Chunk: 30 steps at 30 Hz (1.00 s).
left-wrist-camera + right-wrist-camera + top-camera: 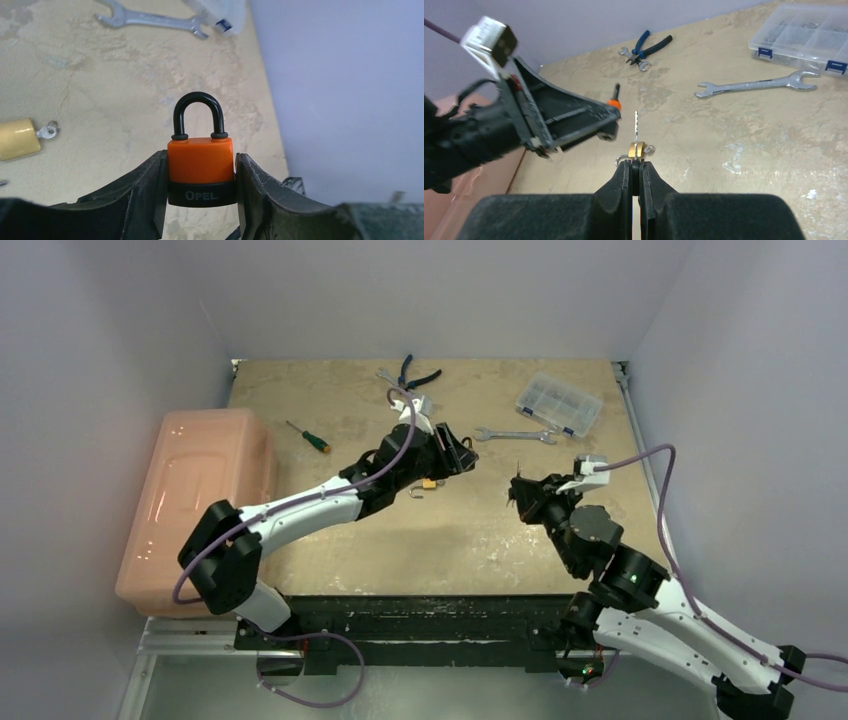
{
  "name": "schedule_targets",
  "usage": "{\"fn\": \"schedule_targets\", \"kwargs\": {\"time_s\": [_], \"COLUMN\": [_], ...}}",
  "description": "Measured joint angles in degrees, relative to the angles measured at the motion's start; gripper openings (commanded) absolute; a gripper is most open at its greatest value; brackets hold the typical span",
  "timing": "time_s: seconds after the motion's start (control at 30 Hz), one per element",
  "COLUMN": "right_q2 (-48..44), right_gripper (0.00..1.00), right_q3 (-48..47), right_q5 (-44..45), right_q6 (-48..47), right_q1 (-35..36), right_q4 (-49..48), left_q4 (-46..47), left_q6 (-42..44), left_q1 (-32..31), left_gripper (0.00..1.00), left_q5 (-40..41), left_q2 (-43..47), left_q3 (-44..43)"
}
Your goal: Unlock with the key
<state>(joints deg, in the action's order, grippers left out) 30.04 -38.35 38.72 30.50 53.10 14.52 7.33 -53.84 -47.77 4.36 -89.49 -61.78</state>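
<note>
- The surface [470, 540] is a worn, mottled tan board.
- At its far edge lie blue-handled pliers [418, 372], across a small spanner [386, 374]; a clear compartment box [558, 403] lies further right.
- Nearer the middle lie a screwdriver [306, 436], a larger spanner [515, 435] and a small brass-coloured lock [428, 483], well apart from one another.

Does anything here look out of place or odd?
Nothing is spilled or broken. One oddity: a spare brass padlock lies loose on the table, while the left hand grips the orange padlock and the right hand pinches the key. The table itself looks scuffed and blotchy.
</note>
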Motion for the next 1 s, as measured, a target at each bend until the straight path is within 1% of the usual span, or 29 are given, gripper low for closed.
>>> {"fn": "schedule_targets", "kwargs": {"time_s": [0.17,0.3,0.4,0.53,0.77,1.0], "right_q2": [4.0,7.8,12.5,18.8,26.4,34.1], "right_gripper": [0.00,0.00,0.00,0.00,0.00,0.00], "right_q3": [0.0,0.0,-1.0,-3.0,-9.7,-16.9], "right_q5": [-3.3,-7.0,-10.2,-15.2,-24.1,-30.7], "right_q6": [1.6,2.3,2.5,2.0,-0.3,-2.0], "right_q1": [0.0,0.0,0.0,-0.1,-0.3,-3.0], "right_q4": [-2.3,-5.8,-6.8,-7.9,-9.5,-9.8], "left_q4": [3.3,2.4,1.0,-0.2,1.2,2.8], "left_q6": [-3.6,-7.3,-9.5,-11.7,-16.0,-17.0], "left_q1": [1.3,1.7,1.7,1.7,1.7,1.7], "left_gripper": [0.00,0.00,0.00,0.00,0.00,0.00], "left_q5": [1.6,7.1,11.5,15.2,20.0,22.3], "left_q2": [5.0,7.8,10.1,12.1,16.9,19.3], "left_q3": [1.5,1.7,2.2,2.7,9.6,12.3]}}
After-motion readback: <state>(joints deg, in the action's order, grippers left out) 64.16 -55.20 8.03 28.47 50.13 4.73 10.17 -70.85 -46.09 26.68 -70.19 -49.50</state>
